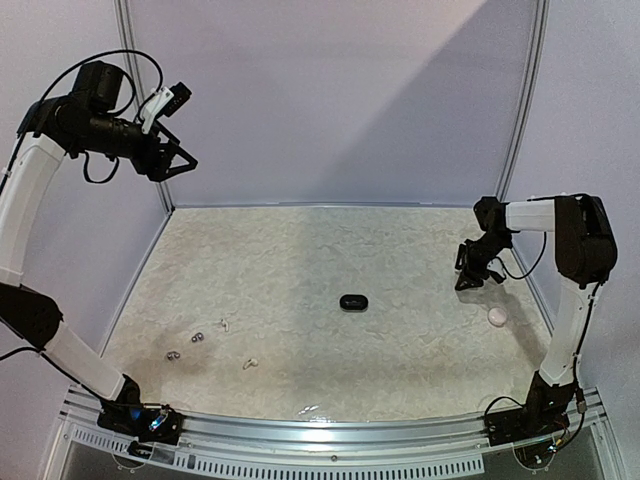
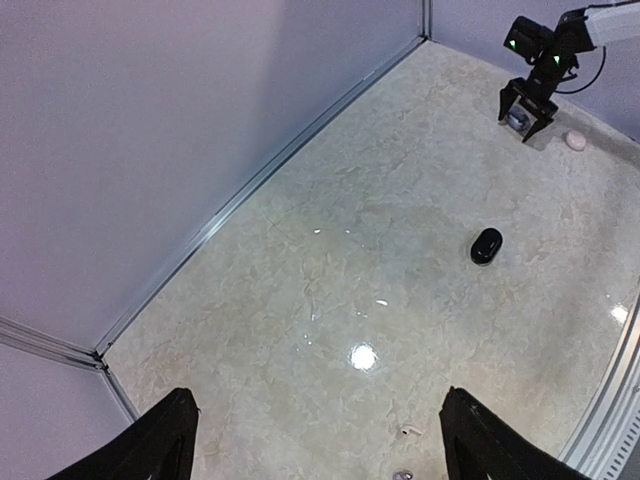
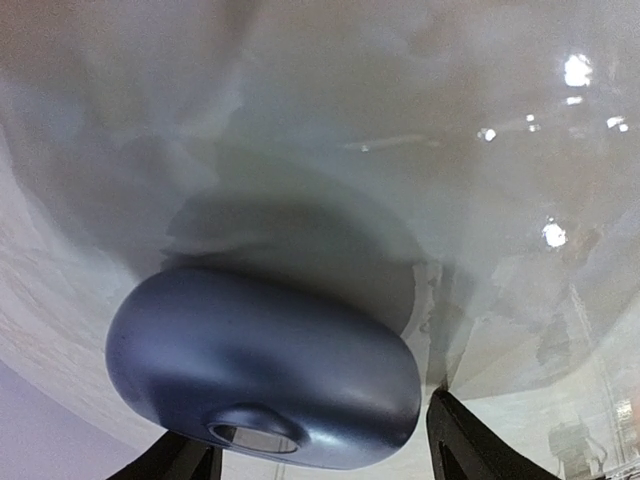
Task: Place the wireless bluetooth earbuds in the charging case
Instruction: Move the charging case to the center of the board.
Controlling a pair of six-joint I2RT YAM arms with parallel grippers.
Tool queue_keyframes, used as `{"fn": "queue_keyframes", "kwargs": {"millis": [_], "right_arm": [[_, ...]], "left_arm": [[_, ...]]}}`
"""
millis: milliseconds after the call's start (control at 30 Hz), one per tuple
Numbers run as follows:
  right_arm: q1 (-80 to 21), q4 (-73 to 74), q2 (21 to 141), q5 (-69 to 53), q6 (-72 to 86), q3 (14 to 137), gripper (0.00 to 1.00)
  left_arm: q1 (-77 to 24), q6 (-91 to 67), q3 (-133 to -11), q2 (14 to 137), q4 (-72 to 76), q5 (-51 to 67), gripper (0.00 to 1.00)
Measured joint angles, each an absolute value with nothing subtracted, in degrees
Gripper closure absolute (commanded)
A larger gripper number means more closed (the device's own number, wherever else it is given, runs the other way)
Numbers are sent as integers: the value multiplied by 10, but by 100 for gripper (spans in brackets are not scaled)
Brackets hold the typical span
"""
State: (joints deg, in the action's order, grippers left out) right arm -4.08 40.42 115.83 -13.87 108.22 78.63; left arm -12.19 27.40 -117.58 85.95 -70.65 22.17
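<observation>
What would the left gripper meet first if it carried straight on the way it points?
Probably bare tabletop: the left gripper, jaws open, aims wide of the black case; depth is unclear.

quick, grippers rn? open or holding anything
left gripper: open, nothing between the fingers.
right gripper: shut on a dark grey rounded case.

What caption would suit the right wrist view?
Right gripper holds a dark grey case above the marbled table.
</observation>
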Motion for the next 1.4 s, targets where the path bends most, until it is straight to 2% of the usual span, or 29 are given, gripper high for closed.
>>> {"fn": "queue_keyframes", "kwargs": {"millis": [333,467,567,600,633,667,833,1067,1400], "right_arm": [[-42,430,1180,-115,994,841,26],[-43,470,1214,-92,903,985,25],[-43,475,1220,-90,824,1079,20],[-43,474,1217,-91,801,1094,16],[-42,474,1213,-94,775,1101,3],[-41,476,1211,-96,761,1101,1],[-20,548,1221,-93,677,1110,1],[60,618,1302,-104,583,1225,1],[75,612,1352,-161,610,1183,1]], "left_arm": [[-122,273,-1174,860,-707,229,14],[-122,273,-1174,860,-707,232,14],[-121,273,-1174,860,-707,236,14],[-121,273,-1174,860,-707,236,14],[-121,273,-1174,860,-707,237,14],[-121,273,-1174,860,-707,238,14],[-121,273,-1174,860,-707,240,14],[-121,273,-1174,860,-707,240,14],[-121,273,-1174,862,-707,239,14]]}}
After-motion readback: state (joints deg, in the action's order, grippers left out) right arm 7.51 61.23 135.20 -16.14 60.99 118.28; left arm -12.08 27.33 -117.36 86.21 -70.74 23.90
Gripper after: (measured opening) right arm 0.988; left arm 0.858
